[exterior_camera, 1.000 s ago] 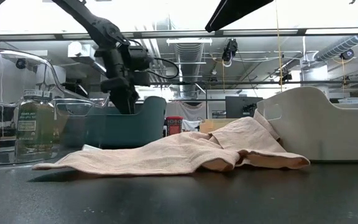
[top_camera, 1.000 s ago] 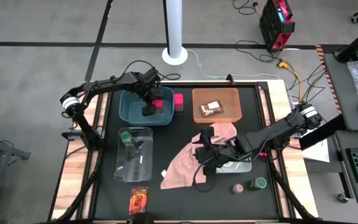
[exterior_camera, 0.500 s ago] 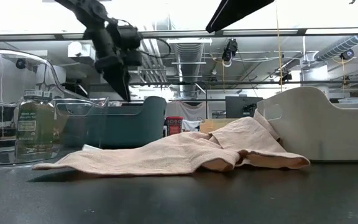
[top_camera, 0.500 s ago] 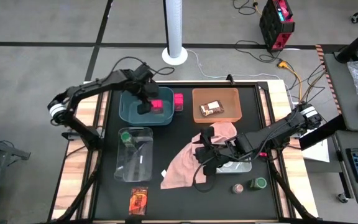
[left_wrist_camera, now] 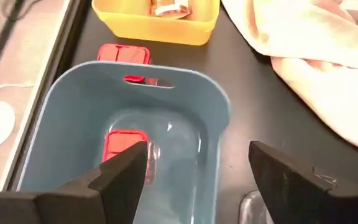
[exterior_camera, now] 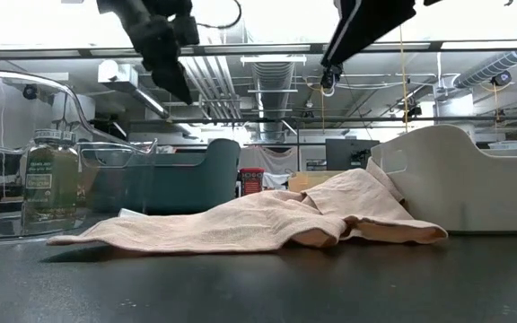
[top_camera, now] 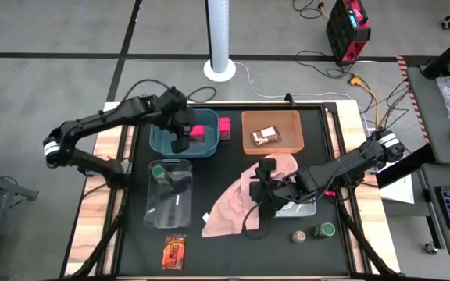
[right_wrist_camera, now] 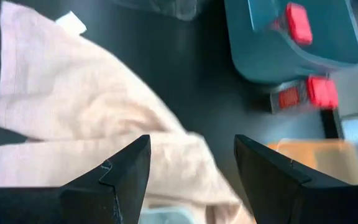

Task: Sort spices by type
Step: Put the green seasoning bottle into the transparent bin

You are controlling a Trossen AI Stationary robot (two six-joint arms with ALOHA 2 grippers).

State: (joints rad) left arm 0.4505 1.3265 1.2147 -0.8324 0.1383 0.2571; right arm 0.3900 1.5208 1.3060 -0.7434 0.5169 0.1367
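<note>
My left gripper (top_camera: 180, 139) (left_wrist_camera: 197, 180) hangs open above the teal bin (top_camera: 165, 140), high over it in the low view (exterior_camera: 173, 81). One bright pink box (top_camera: 198, 131) (left_wrist_camera: 124, 146) lies on that bin's floor. A second pink box (top_camera: 224, 127) (left_wrist_camera: 124, 55) stands on the table against its outer wall. My right gripper (top_camera: 263, 181) (right_wrist_camera: 194, 177) is open above the pink cloth (top_camera: 241, 204), touching nothing. A green-lidded jar (top_camera: 158, 172) (exterior_camera: 50, 179) stands in the clear bin. Brown packets (top_camera: 267, 136) lie in the orange bin.
A pink-topped jar (top_camera: 298, 236) and a green-lidded jar (top_camera: 323, 230) stand near the table's near right corner. An orange-red packet (top_camera: 175, 251) lies near the near edge. The grey bin (top_camera: 301, 209) (exterior_camera: 465, 188) sits under my right arm, partly draped by the cloth.
My left gripper has risen out of the teal bin and drawn slightly toward the table's left and near side; the pink box has stayed on the bin's floor. My right arm has shifted a little over the cloth.
</note>
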